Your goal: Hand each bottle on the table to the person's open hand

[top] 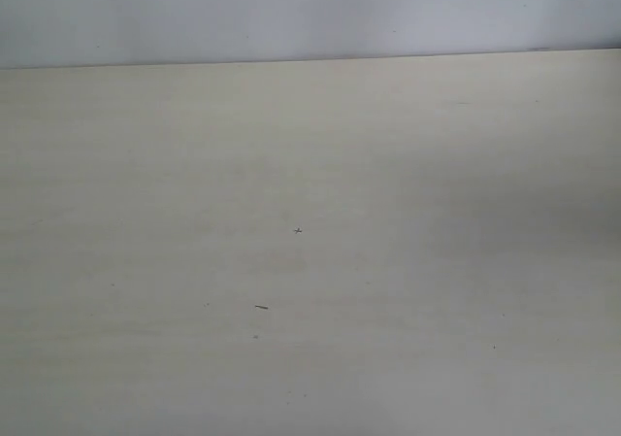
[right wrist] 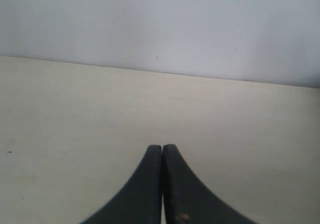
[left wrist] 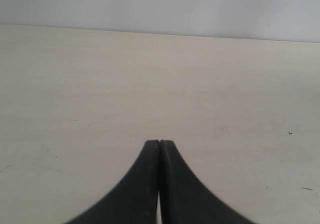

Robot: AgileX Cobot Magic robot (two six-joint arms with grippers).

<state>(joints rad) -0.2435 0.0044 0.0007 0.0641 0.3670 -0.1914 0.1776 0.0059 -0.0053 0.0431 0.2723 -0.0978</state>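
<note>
The pale beige table [top: 310,213] fills the exterior view, bare but for a few tiny dark specks. No bottle shows in any view, and the person's open hand is out of view too. Neither arm appears in the exterior view. In the left wrist view my left gripper [left wrist: 159,142] is shut, its black fingers pressed together over bare tabletop [left wrist: 100,84] with nothing between them. In the right wrist view my right gripper [right wrist: 162,146] is likewise shut and holds nothing, above bare tabletop [right wrist: 100,109].
A pale grey-white wall [top: 310,14] rises behind the table's far edge [top: 310,59]. It also backs the table in the left wrist view [left wrist: 160,7] and the right wrist view [right wrist: 160,24].
</note>
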